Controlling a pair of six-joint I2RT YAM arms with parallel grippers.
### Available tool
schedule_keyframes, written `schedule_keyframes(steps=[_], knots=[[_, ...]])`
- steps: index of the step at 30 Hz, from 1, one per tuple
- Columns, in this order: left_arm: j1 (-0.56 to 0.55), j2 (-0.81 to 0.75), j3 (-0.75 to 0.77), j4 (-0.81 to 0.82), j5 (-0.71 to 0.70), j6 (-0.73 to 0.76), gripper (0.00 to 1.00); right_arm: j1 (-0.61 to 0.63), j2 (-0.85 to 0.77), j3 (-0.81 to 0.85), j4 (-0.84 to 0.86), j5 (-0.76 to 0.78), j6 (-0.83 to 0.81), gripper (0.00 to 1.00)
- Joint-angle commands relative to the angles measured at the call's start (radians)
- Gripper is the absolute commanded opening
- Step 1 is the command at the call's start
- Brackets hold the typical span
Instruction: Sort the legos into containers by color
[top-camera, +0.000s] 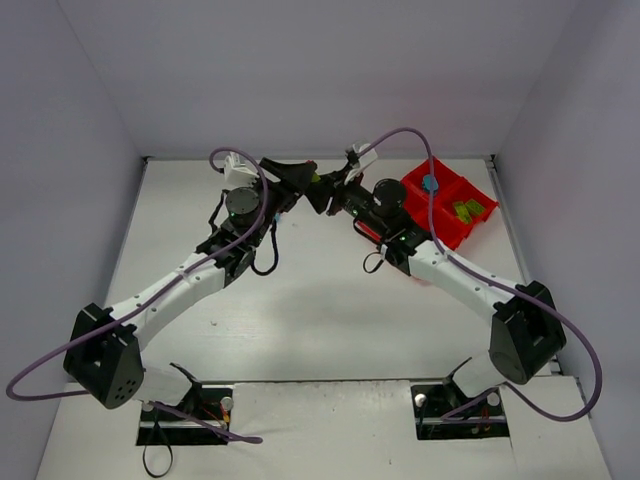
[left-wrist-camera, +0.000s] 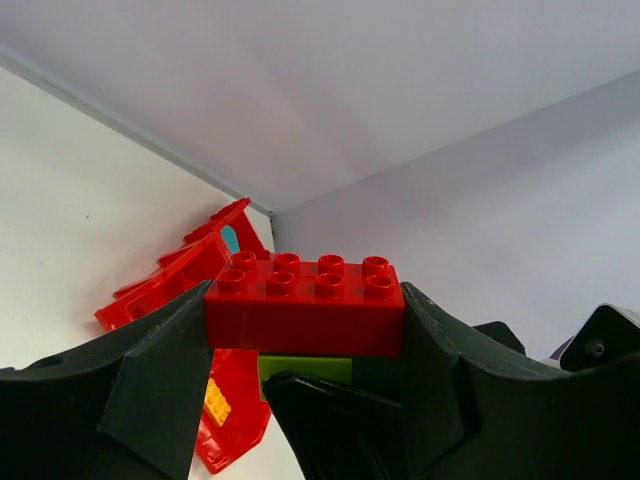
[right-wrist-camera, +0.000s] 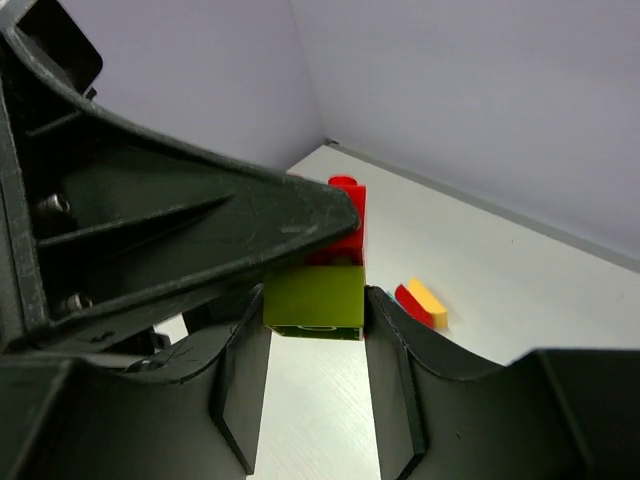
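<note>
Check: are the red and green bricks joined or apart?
Joined, apparently: red brick in left gripper sits flush on green brick in right gripper, no gap.

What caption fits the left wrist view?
Left hand clamps a red brick, a green brick under it, red tray behind.

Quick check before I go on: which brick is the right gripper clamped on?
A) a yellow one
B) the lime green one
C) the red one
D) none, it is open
B: in the right wrist view the right gripper is shut on the sides of the lime green brick, while the red brick directly above it is clamped by the left gripper.
</note>
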Motion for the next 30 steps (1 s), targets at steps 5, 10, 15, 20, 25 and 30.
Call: schedule_keyframes(steps=[5,10,15,20,25,30], knots=[[0.021,-0.003,0.018,0.097,-0.027,0.029,0.0,-0.005,-0.113,-0.096,0.011,0.048,-0.025,0.0],[0.055,0.017,0.018,0.112,-0.004,0.038,0.0,-0.039,-0.182,-0.173,-0.06,0.108,-0.052,0.0],[0.119,0.03,0.021,0.06,0.054,0.142,0.0,-0.153,-0.202,-0.17,-0.19,0.201,-0.013,0.0],[0.202,0.027,0.021,-0.032,0.204,0.319,0.0,-0.311,-0.186,-0.115,-0.348,0.296,0.006,0.0],[0.227,-0.038,0.019,-0.204,0.259,0.632,0.0,-0.43,-0.158,-0.035,-0.483,0.424,0.001,0.0],[0.207,-0.105,-0.018,-0.327,0.253,0.834,0.0,-0.555,-0.095,0.053,-0.587,0.47,0.015,0.0]])
